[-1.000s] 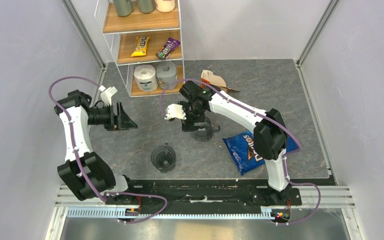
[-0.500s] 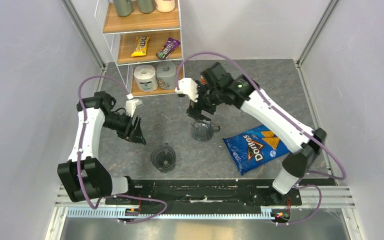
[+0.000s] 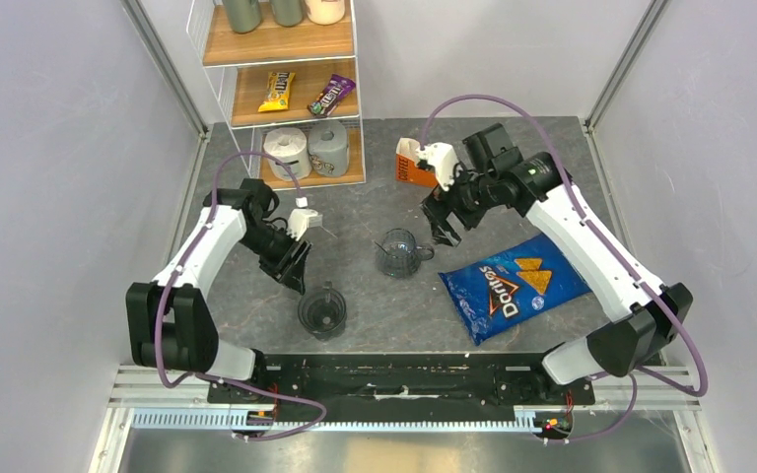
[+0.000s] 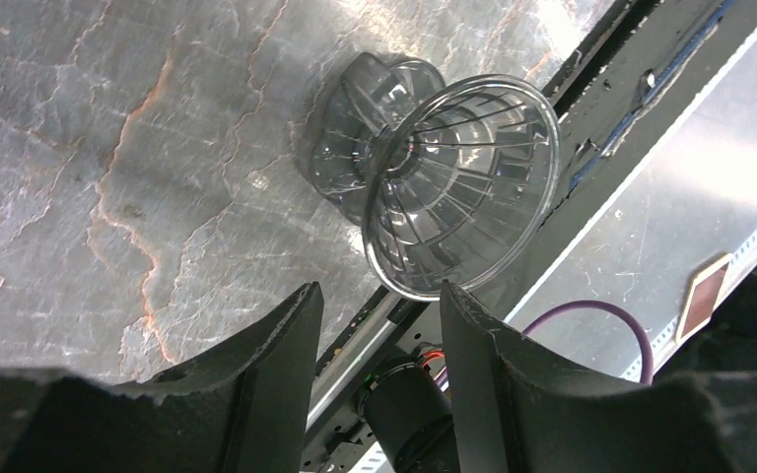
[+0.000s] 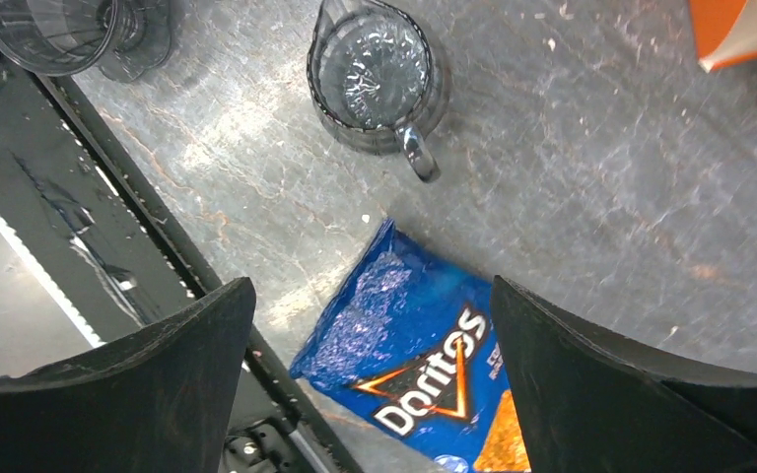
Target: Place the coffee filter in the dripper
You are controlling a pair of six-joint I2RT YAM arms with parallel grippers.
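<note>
Over the last second the left arm has swung from beside the shelf (image 3: 286,94) down to the dripper (image 3: 322,311). The right arm has pulled back from the glass mug (image 3: 397,252) toward the orange filter packet (image 3: 413,164).

From above, the dripper stands upright near the table's front edge, axis vertical and mouth up, just beside the left gripper (image 3: 296,268).

In the left wrist view, its wide rim faces the camera just past the parted, empty fingers (image 4: 256,394).

In the right wrist view, the right gripper (image 5: 372,286) gapes wide and holds nothing above the Doritos bag (image 5: 414,365). The coffee filter cannot be made out.
</note>
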